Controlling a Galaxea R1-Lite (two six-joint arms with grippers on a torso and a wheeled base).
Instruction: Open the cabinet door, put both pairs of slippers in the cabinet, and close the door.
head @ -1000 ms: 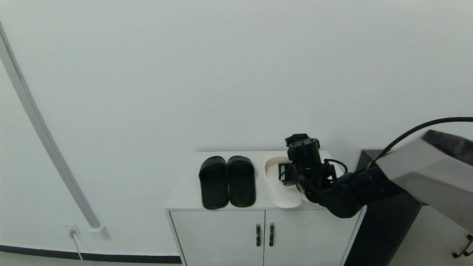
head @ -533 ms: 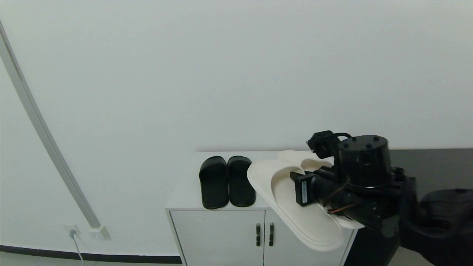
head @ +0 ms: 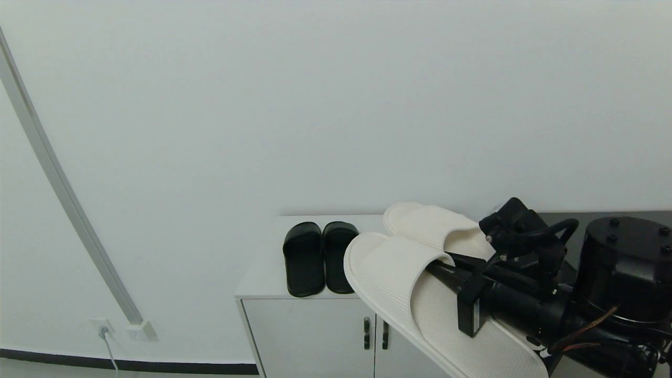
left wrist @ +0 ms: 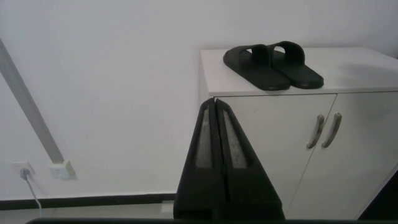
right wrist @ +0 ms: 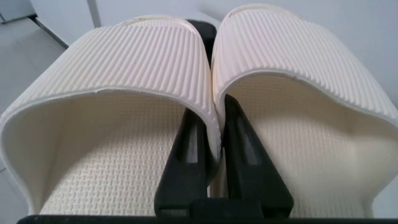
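Note:
A pair of white slippers hangs in the air in front of the cabinet's right side, pinched together by my right gripper. In the right wrist view the gripper has one finger inside each white slipper, clamping their inner walls. A pair of black slippers lies side by side on top of the white cabinet. Both cabinet doors are closed, their two dark handles meeting at the middle. My left gripper is shut and empty, low and to the left of the cabinet, with the black slippers beyond it.
A plain white wall stands behind the cabinet. A grey cable duct runs diagonally down the wall to a socket with a plugged cord at the lower left. A dark surface lies to the cabinet's right.
My right gripper has lifted the white slippers off the cabinet top and pulled them back toward me and to the right. The black slippers have stayed put.

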